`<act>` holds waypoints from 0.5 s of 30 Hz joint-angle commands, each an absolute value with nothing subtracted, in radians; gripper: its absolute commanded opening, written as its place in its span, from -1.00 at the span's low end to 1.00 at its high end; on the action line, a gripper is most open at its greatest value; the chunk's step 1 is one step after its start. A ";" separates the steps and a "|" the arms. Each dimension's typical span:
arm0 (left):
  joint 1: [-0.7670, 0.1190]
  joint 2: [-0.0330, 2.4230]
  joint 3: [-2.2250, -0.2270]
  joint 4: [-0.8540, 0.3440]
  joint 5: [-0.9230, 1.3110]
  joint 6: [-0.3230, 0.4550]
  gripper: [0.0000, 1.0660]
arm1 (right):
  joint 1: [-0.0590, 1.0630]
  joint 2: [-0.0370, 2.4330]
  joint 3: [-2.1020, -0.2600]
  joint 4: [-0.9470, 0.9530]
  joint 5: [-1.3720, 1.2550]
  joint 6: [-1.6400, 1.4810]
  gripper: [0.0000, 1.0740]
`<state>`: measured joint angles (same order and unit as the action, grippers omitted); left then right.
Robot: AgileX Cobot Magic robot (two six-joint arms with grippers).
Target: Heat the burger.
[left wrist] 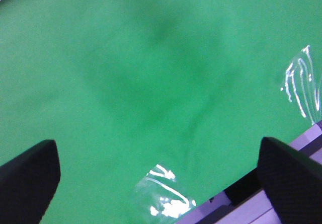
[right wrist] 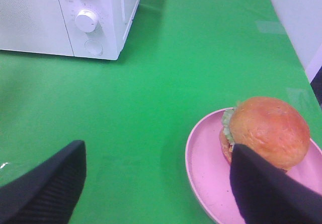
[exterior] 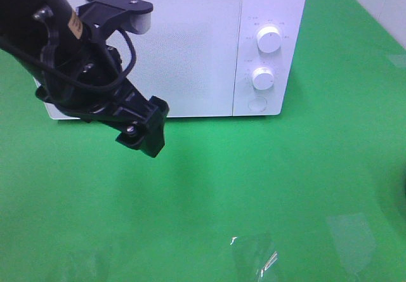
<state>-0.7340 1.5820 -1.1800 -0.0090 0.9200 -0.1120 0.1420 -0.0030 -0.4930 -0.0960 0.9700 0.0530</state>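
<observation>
The burger (right wrist: 266,128), with a golden-brown bun and green lettuce, lies on a pink plate (right wrist: 201,158) on the green cloth; only the right wrist view shows it. My right gripper (right wrist: 158,151) is open above the cloth with nothing between its fingers, and one dark finger (right wrist: 266,194) overlaps the plate's near side just in front of the burger. The white microwave (exterior: 190,47) stands at the back with its door closed. My left gripper (exterior: 144,136) hangs in front of the microwave's left part, and the left wrist view shows this gripper (left wrist: 157,148) open over bare cloth.
Two white knobs (exterior: 269,40) and a round button (exterior: 256,102) sit on the microwave's right panel. Shiny transparent film (exterior: 254,256) lies on the cloth near the front. The lilac table edge (left wrist: 282,204) shows in the left wrist view. A pale wall (right wrist: 302,12) borders the right side.
</observation>
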 commanded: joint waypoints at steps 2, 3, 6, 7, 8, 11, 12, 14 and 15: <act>-0.594 1.547 -1.186 -0.017 1.057 -0.118 0.88 | 0.139 -0.031 -0.491 -0.095 0.962 0.051 0.40; -0.594 1.547 -1.186 -0.017 1.057 -0.118 0.88 | 0.139 -0.031 -0.491 -0.095 0.962 0.051 0.40; -0.462 1.521 -1.186 -0.049 1.144 -0.109 0.88 | 0.139 -0.031 -0.491 -0.095 0.962 0.051 0.40; -0.462 1.521 -1.186 -0.049 1.144 -0.109 0.88 | 0.139 -0.031 -0.491 -0.095 0.962 0.051 0.40; -0.386 1.505 -1.185 -0.080 1.189 -0.073 0.88 | 0.139 -0.031 -0.491 -0.095 0.962 0.051 0.40; -0.298 1.467 -1.184 -0.098 1.219 -0.026 0.88 | 0.139 -0.031 -0.491 -0.095 0.962 0.051 0.40; -0.298 1.467 -1.184 -0.098 1.219 -0.026 0.88 | 0.139 -0.031 -0.491 -0.095 0.962 0.051 0.40; -0.236 1.435 -1.180 -0.104 1.228 -0.012 0.88 | 0.139 -0.031 -0.491 -0.095 0.962 0.051 0.40; -0.187 1.398 -1.167 -0.107 1.235 0.000 0.88 | 0.139 -0.031 -0.491 -0.095 0.962 0.051 0.40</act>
<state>-0.2430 1.4470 -1.1800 -0.0890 1.2070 -0.0230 0.1420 -0.0030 -0.4930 -0.0960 0.9700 0.0530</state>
